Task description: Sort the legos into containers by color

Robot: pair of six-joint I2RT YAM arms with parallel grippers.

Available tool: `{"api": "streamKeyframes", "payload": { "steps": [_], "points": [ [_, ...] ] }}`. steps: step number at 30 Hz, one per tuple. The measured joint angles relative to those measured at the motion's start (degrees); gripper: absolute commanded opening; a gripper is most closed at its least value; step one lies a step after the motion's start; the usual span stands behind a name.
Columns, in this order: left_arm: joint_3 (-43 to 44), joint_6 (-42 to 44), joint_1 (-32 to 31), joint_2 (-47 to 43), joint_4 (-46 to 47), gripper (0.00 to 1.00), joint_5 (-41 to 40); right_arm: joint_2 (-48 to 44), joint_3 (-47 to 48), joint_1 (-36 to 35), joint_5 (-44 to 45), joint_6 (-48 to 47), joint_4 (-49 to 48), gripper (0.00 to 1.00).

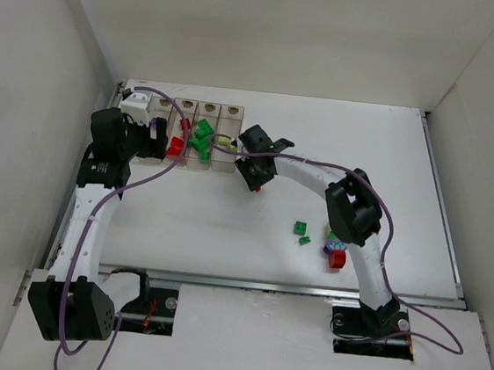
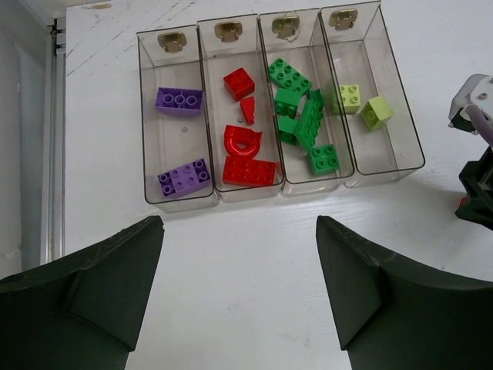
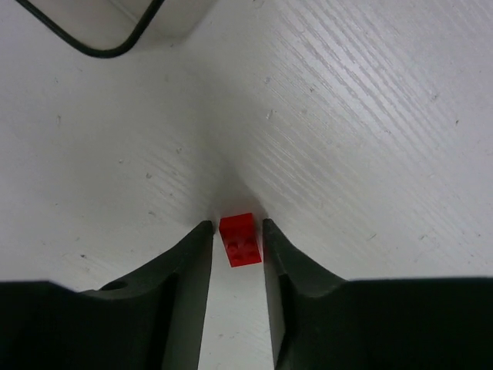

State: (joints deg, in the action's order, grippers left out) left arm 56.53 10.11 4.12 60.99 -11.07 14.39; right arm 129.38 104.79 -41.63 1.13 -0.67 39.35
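Observation:
Four joined clear containers [image 2: 146, 116] hold sorted legos: purple bricks [image 2: 179, 100], red bricks [image 2: 248, 170], green bricks [image 2: 308, 127] and pale yellow bricks [image 2: 377, 112]. In the top view the row [image 1: 234, 113] stands at the back left. My left gripper [image 2: 239, 223] is open and empty above the left end of the row of containers. My right gripper [image 3: 237, 225] is low on the table to the right of the containers, jaws narrowly apart around a small red brick [image 3: 239, 240], with a slight gap on its left side.
Loose legos lie at the front right: two green bricks [image 1: 300, 229] and a small pile with a red piece [image 1: 337, 259]. White walls enclose the table. A purple cable [image 1: 302, 163] runs along the right arm, and the dark rim of a container shows in the right wrist view.

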Motion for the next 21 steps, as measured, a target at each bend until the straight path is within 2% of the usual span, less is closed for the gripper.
{"api": "streamKeyframes", "payload": {
  "steps": [3,4,6,12,13,15,21],
  "points": [
    [0.0,-0.09,0.0,0.0,0.0,0.78,0.2,-0.48,-0.7,0.0,0.04,0.46,-0.11,0.21],
    [0.0,-0.09,0.0,0.0,0.0,0.78,0.31,-0.48,-0.7,0.0,0.09,0.7,-0.13,0.09],
    [0.0,0.0,0.0,0.0,0.0,0.78,0.94,-0.52,-0.68,0.07,0.02,1.38,-0.07,0.0],
    [-0.57,5.38,-0.24,-1.2,-0.07,0.78,7.17,-0.68,0.7,1.99,-4.68,5.55,1.66,0.0],
    [-0.94,7.26,-0.39,-1.95,-0.07,0.82,8.9,-0.92,1.11,2.82,-6.54,6.38,1.86,0.0],
    [-1.95,12.07,-0.94,-4.2,-0.26,1.0,13.64,-2.29,1.66,5.4,-11.37,8.61,1.64,0.0],
    [-3.17,23.91,-4.48,-9.42,0.02,1.0,28.15,-13.38,3.43,13.94,-22.82,15.74,-1.7,0.0]
  ]
}}
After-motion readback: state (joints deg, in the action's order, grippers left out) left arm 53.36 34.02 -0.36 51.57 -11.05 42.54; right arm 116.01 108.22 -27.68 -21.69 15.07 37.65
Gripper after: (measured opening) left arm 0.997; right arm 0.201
